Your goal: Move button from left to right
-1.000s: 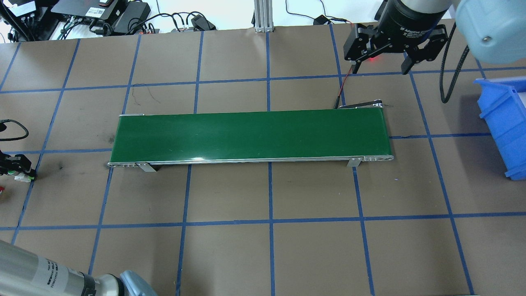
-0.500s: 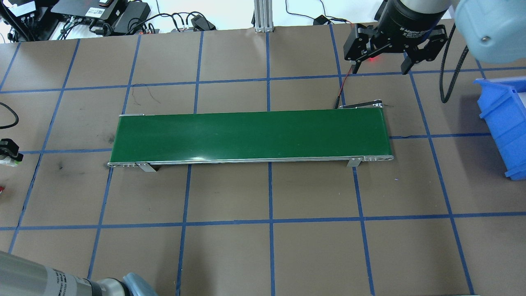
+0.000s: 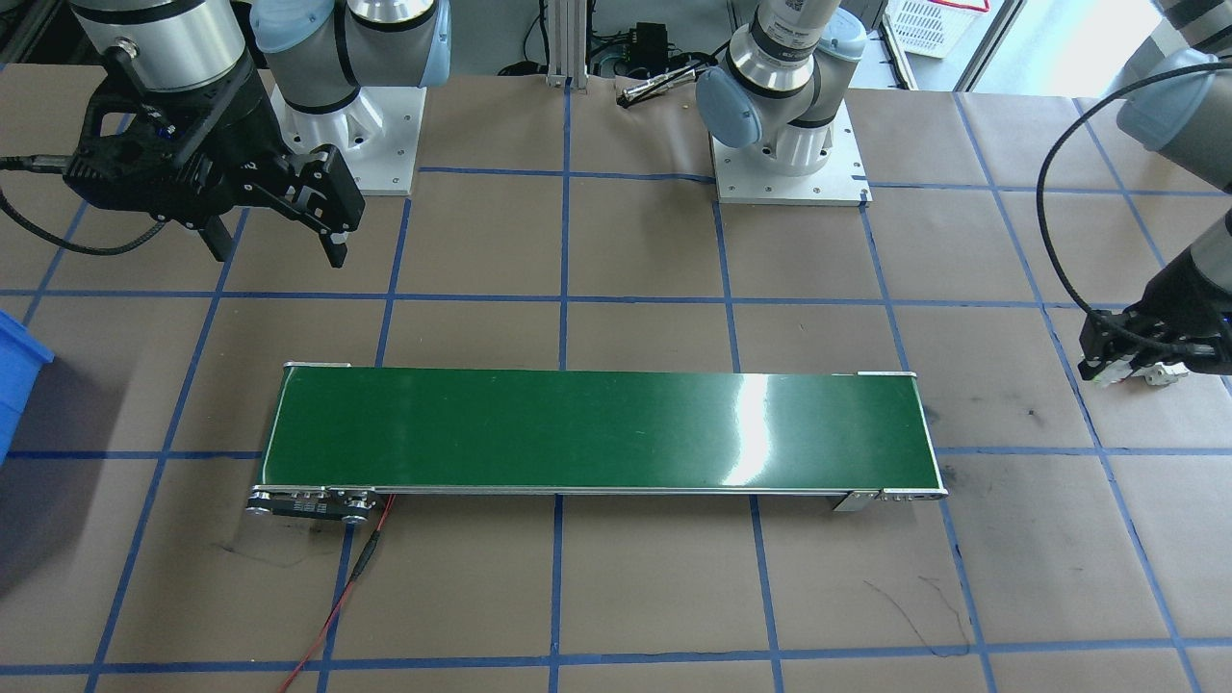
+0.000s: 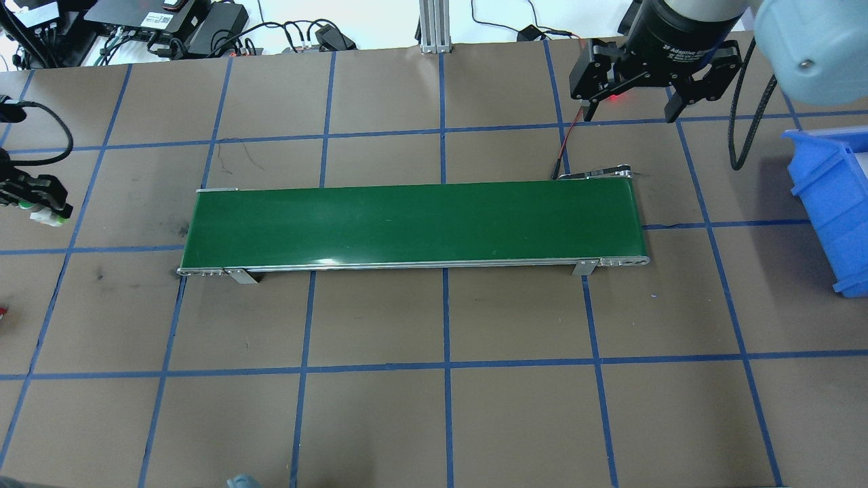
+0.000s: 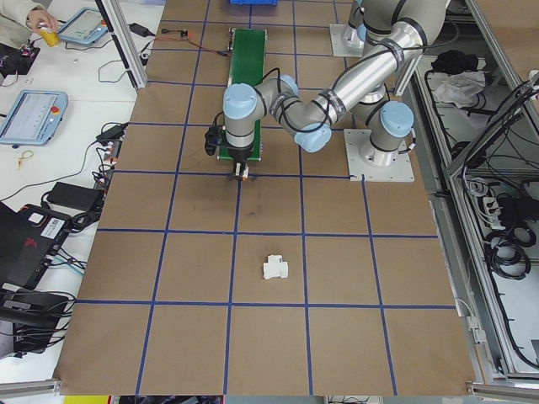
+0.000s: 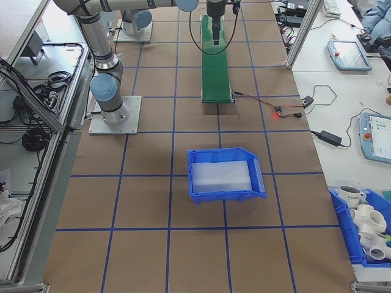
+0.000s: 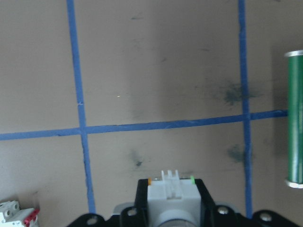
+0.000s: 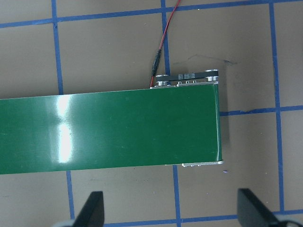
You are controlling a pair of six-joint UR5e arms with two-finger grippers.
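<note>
The button point(image 7: 172, 193), a white boxy base with a bit of green showing, sits between the fingers of my left gripper point(image 4: 41, 207), which is shut on it. That gripper hangs over the table well to the left of the green conveyor belt point(image 4: 413, 224); in the front-facing view the button point(image 3: 1131, 373) is at the far right. My right gripper point(image 4: 630, 102) hovers open and empty beyond the belt's right end, and its wrist view looks down on that end of the belt point(image 8: 109, 132).
A blue bin point(image 4: 831, 203) stands at the table's right end. A white breaker block with red parts point(image 5: 275, 268) lies on the table on the left side, its corner in the left wrist view point(image 7: 16, 213). A red wire point(image 3: 337, 606) runs from the belt's motor end.
My left gripper, carrying the button, has moved away from the robot's side of the table and slightly toward the belt. The right gripper has stayed in place, open.
</note>
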